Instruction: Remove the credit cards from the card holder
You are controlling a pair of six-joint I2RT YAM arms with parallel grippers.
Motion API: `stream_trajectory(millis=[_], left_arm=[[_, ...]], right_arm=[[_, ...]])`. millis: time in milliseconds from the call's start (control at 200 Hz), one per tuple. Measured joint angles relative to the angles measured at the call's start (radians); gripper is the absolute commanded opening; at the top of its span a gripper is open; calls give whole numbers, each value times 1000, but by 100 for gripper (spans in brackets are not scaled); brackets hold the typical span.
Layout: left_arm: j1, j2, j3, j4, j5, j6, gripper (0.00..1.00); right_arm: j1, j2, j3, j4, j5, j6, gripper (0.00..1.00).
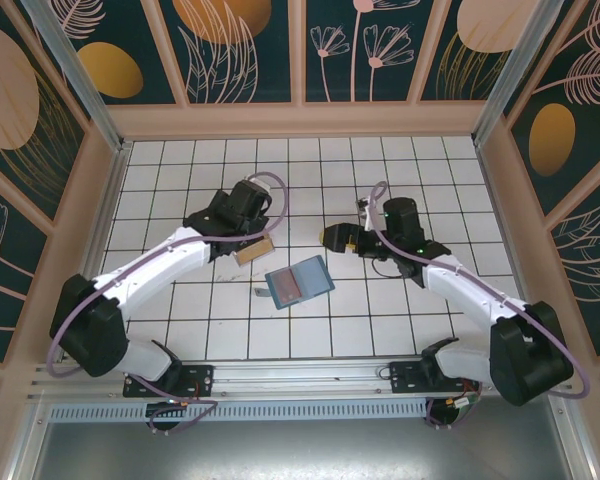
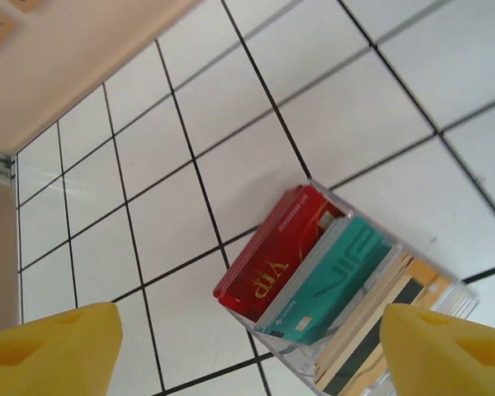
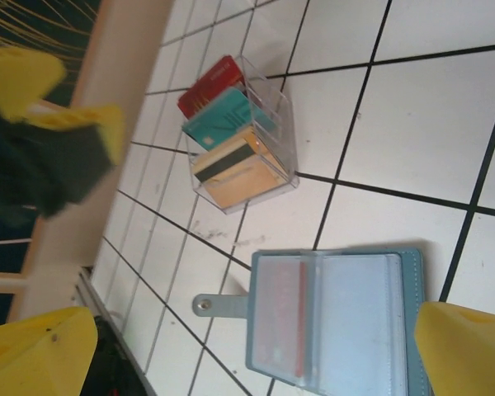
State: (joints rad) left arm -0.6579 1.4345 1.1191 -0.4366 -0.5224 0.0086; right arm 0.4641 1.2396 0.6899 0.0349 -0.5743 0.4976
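Observation:
The slate-blue card holder lies unfolded on the tiles between the two arms. In the right wrist view the card holder has clear sleeves, and a red card sits in its left one. A red card, a teal card and a tan card stand on edge in a clear plastic box. My left gripper hovers over that box with its yellow fingers wide apart, open and holding nothing. My right gripper is open above the card holder, not touching it.
The clear box stands about one tile from the card holder's far left corner. The holder's snap strap sticks out to the left. Wooden walls enclose the white tiled floor on three sides.

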Motion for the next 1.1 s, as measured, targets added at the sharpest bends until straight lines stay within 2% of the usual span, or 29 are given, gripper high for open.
stream_trajectory(millis=[75, 235, 285, 340, 440, 576, 751, 876, 991, 1101], left_arm=[[0, -46, 5, -18, 23, -85, 78], [1, -124, 1, -55, 126, -296, 71], [2, -145, -19, -49, 174, -374, 68], [2, -174, -62, -35, 230, -455, 66], [2, -233, -186, 18, 327, -610, 62], [-2, -287, -354, 92, 429, -816, 62], [-48, -301, -457, 189, 477, -1004, 62], [-105, -270, -483, 256, 488, -1090, 62], [-142, -222, -510, 325, 494, -1148, 61], [-160, -167, -513, 353, 497, -1178, 57]], right_arm=[[36, 35, 12, -17, 45, -23, 91], [74, 115, 17, -45, 110, -48, 54], [78, 139, 17, -50, 123, -52, 47], [84, 161, 16, -55, 141, -56, 44], [104, 188, 16, -60, 164, -68, 27], [116, 235, 13, -60, 189, -74, 24], [121, 295, 0, -58, 220, -74, 24], [135, 326, -4, -56, 241, -74, 24], [154, 341, -20, -43, 248, -72, 17], [169, 344, -31, -24, 262, -69, 17]])
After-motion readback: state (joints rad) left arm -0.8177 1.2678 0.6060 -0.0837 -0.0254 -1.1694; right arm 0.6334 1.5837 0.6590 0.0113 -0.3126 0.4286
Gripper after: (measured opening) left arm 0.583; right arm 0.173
